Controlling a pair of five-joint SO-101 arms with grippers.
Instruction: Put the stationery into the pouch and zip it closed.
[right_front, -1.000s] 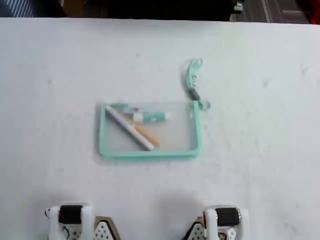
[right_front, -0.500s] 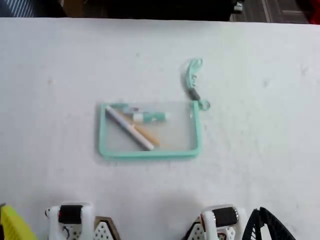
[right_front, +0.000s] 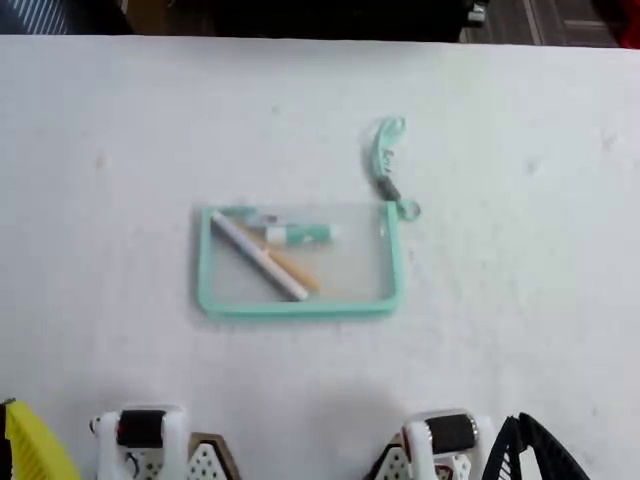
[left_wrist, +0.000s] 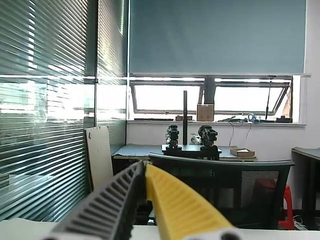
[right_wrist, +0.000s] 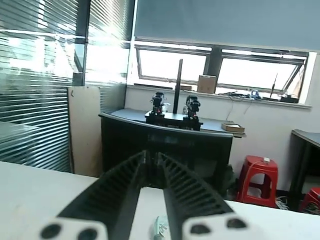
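Lying flat near the middle of the bench (right_front: 520, 300), the pouch (right_front: 300, 311) was seen with its long axis running side to side, square across the line of reach of both arms. The stationery (right_front: 262, 260), two or three pens, was already held inside it, laid slantwise behind the clear face. The zip pull (right_front: 405, 210) was found at the pouch's far right corner, with the strap (right_front: 385, 150) trailing away from it toward the far side of the bench. Whether the zip had been drawn fully shut could not be told from above.

Both arms were parked at the near edge, well apart from the pouch. The left claw (left_wrist: 145, 164) was shown with its grey and yellow fingers pressed together, nothing pinched between them; in the high view its yellow tip (right_front: 25, 440) sat off beyond the pouch's left end. The right claw (right_wrist: 151, 154) was likewise brought together at the tips and held nothing; its black tip (right_front: 530, 445) lay off beyond the pouch's right end.

The pouch was thus placed ahead of and between the two claws. The pull end was judged nearer the right arm, so any closing stroke would be expected to run along the far long edge, with the left end available to be steadied.
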